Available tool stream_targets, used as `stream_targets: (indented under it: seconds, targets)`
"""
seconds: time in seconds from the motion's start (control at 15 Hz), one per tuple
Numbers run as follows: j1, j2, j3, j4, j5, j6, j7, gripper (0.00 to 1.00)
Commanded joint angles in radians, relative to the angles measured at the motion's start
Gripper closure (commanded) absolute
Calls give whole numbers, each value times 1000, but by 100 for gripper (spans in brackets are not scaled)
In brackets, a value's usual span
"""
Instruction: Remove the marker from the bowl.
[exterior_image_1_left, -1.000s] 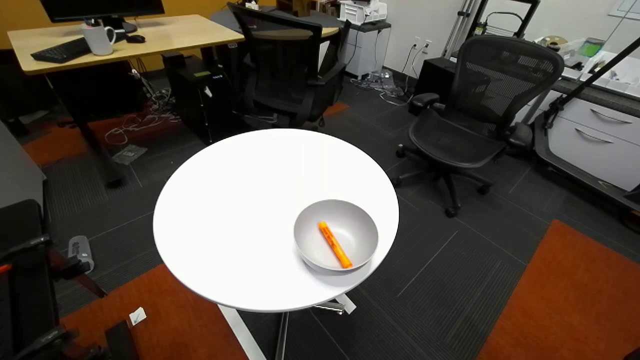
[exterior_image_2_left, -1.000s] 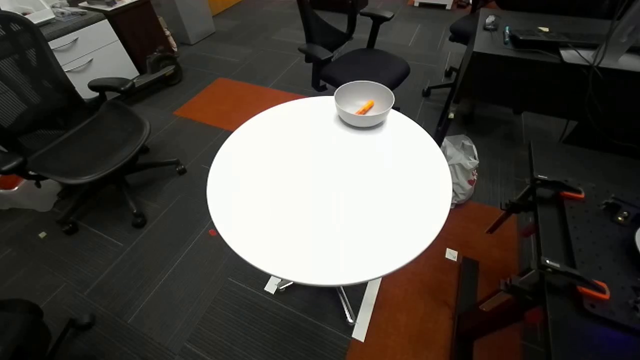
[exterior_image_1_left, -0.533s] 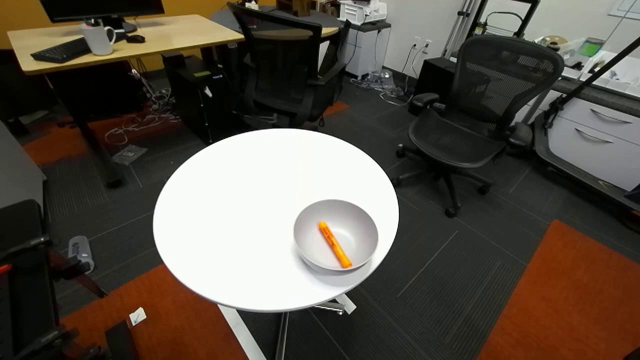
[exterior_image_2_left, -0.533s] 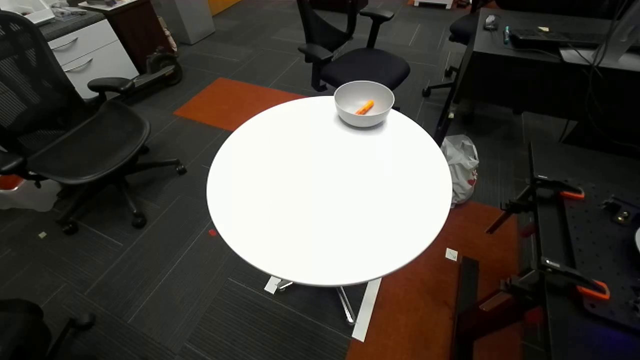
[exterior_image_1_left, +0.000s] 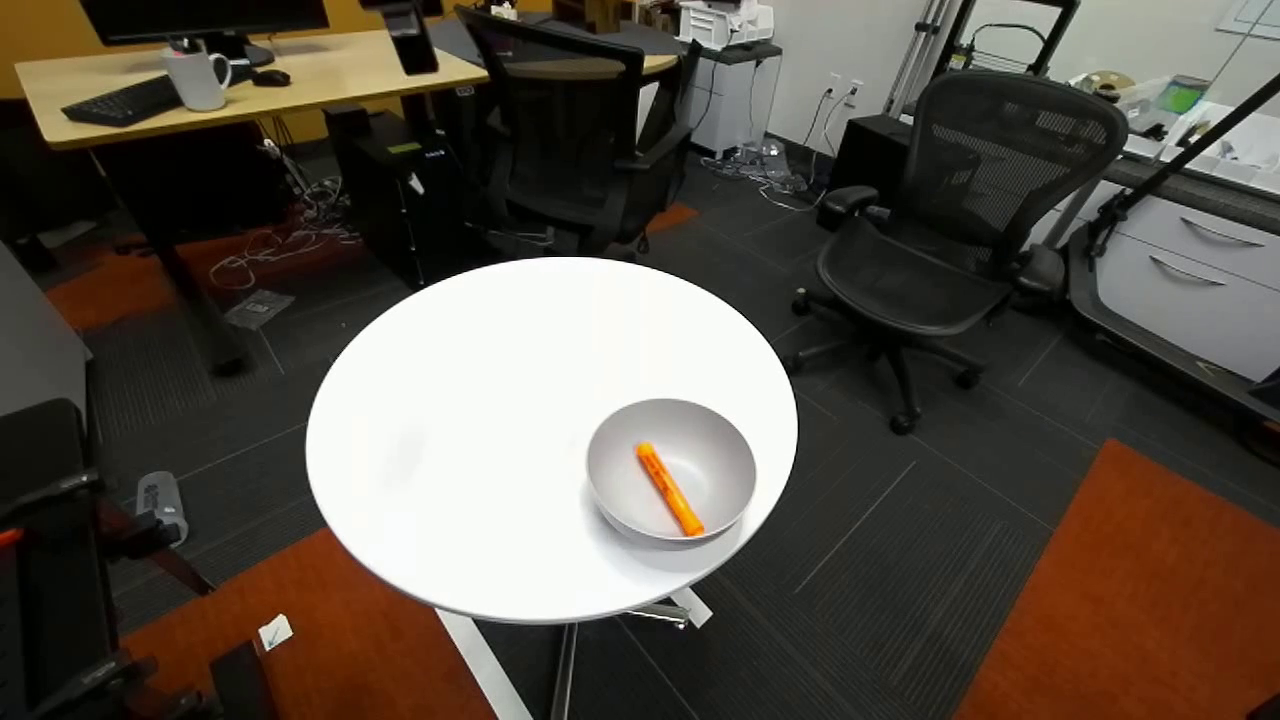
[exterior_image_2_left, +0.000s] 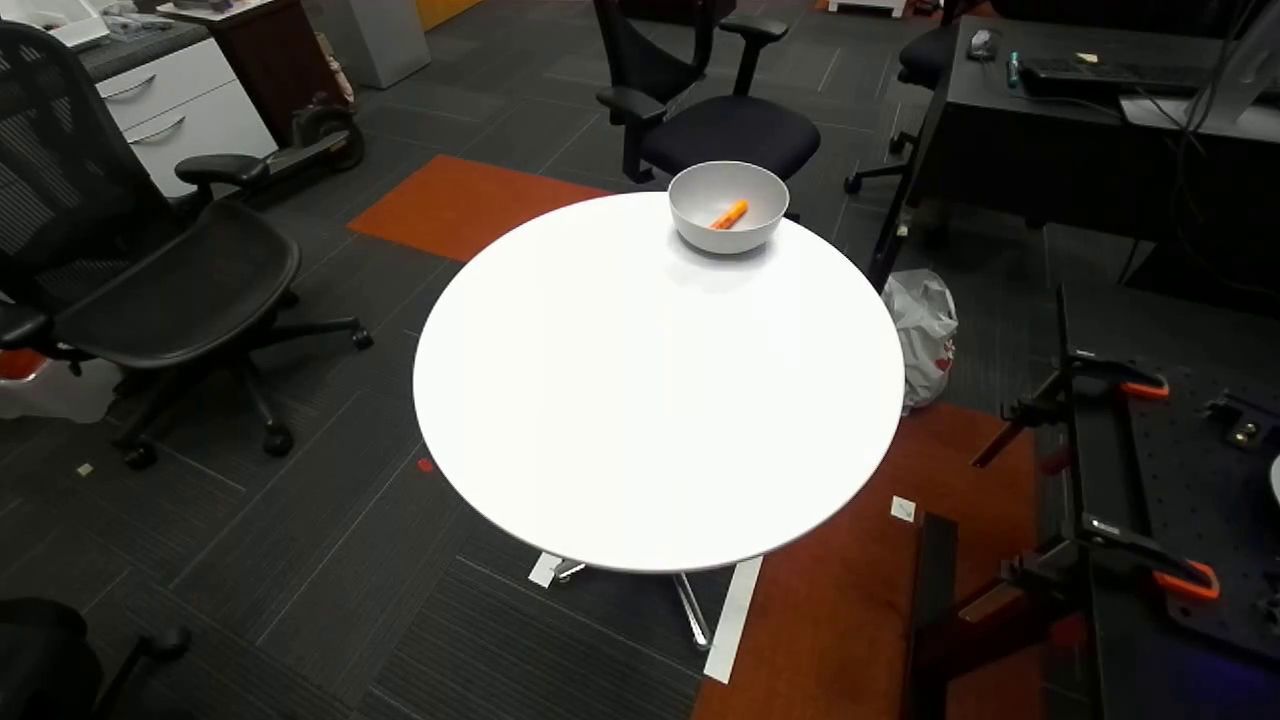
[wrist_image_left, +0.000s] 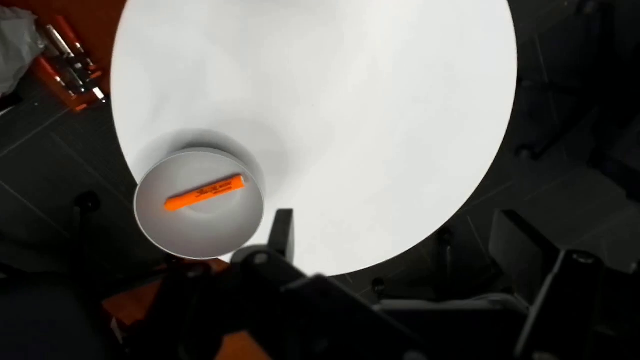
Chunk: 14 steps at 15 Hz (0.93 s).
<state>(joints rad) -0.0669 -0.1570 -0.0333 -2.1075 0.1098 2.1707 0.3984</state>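
The orange marker (wrist_image_left: 205, 193) lies in the grey bowl (wrist_image_left: 210, 235) in the wrist view, tilted across its inside. Both exterior views also show the marker (exterior_image_1_left: 670, 490) (exterior_image_2_left: 730, 215) inside the bowl (exterior_image_1_left: 718, 465) (exterior_image_2_left: 728, 242). The bowl stands near the edge of the round white table (wrist_image_left: 350, 125). My gripper (wrist_image_left: 394, 222) is open in the wrist view, its fingers wide apart with nothing between them. It is below and to the right of the bowl in that view. In an exterior view, a dark part of the gripper or arm (exterior_image_1_left: 410, 42) shows at the top edge.
Black office chairs (exterior_image_1_left: 920, 240) (exterior_image_2_left: 730, 130) stand around the table. A wooden desk (exterior_image_1_left: 340, 65) with a mug (exterior_image_1_left: 197, 80) and a keyboard is behind it. A black bench with orange-tipped clamps (exterior_image_2_left: 1190, 580) and a plastic bag (exterior_image_2_left: 920, 335) are beside it.
A dark part of the gripper or arm has come into an exterior view at the top. A faint shadow now shows on the table. The bowl and marker have not moved.
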Motion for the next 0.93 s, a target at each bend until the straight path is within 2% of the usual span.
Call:
stream_targets:
  seconds: [0.0, 0.47, 0.87]
  targets:
    - [-25, 105, -24, 45, 60, 105, 100, 0]
    - [-47, 263, -94, 40, -35, 332, 426, 0]
    - [-21, 380, -188, 79, -236, 322, 808, 0]
